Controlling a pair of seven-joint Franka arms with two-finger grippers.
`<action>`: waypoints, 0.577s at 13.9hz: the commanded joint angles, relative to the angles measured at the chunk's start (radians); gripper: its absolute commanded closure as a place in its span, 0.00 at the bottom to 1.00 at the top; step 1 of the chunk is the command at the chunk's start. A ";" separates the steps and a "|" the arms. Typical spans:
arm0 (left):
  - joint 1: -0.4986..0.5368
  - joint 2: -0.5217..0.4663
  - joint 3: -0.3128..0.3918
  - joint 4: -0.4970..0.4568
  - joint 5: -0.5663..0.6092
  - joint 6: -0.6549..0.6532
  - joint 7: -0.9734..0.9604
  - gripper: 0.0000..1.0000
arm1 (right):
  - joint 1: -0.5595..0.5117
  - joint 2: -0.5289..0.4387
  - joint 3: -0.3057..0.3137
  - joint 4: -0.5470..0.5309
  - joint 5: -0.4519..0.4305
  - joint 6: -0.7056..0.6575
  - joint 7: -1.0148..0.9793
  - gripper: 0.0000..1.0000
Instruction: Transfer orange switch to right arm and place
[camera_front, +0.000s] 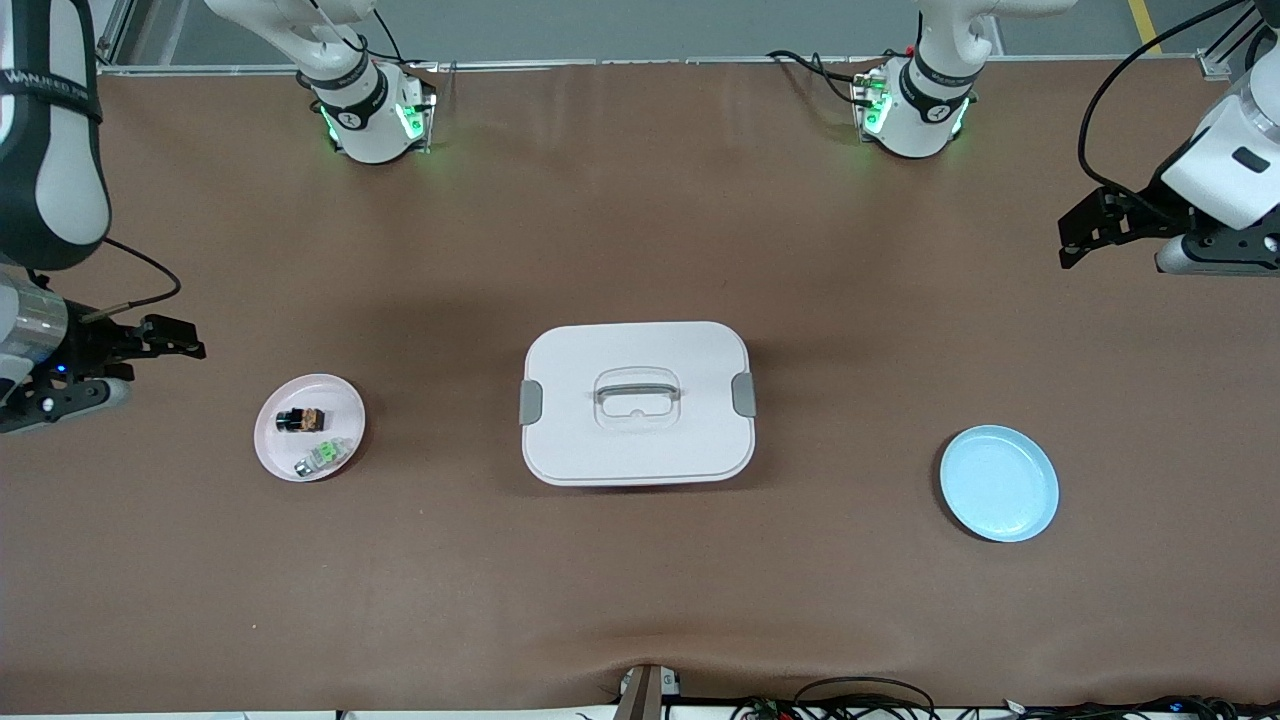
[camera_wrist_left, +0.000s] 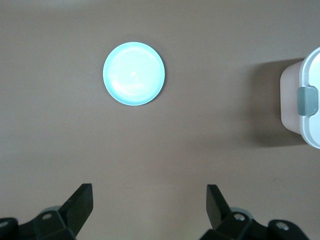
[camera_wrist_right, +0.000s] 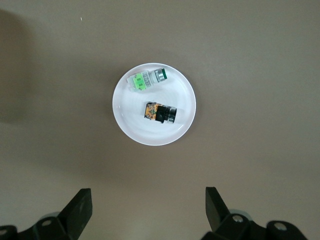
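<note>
In the front view, the orange switch (camera_front: 301, 419) is lying on the pink plate (camera_front: 280, 455) toward the right arm's end of the table, just beside a green-and-silver part (camera_front: 322, 457) that is nearer to the camera. The right gripper (camera_front: 172, 336) is hanging over bare table near this plate, and the left gripper (camera_front: 1085, 232) is hanging over the left arm's end, well apart from the blue plate (camera_front: 1000, 484). A white lidded box (camera_front: 637, 402) is sitting between the two plates.

In the left wrist view, the left gripper (camera_wrist_left: 150, 200) is standing wide open and holding nothing, with the blue plate (camera_wrist_left: 134, 73) empty below.

In the right wrist view, the right gripper (camera_wrist_right: 149, 201) is also standing wide open and empty, looking down on the orange switch (camera_wrist_right: 160, 112).

I judge the task is done. The next move is probably drawing the right arm back from the plate, leaving the small switch where it lies.
</note>
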 joint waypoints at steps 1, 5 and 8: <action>0.001 -0.013 -0.024 -0.004 -0.016 -0.002 -0.001 0.00 | 0.004 0.002 -0.001 0.087 -0.015 -0.068 0.062 0.00; 0.003 -0.015 -0.030 -0.004 -0.016 -0.002 -0.001 0.00 | -0.002 0.004 -0.007 0.162 -0.018 -0.149 0.064 0.00; 0.010 -0.012 -0.030 -0.001 -0.016 0.000 0.005 0.00 | -0.029 0.004 -0.015 0.185 -0.027 -0.203 0.056 0.00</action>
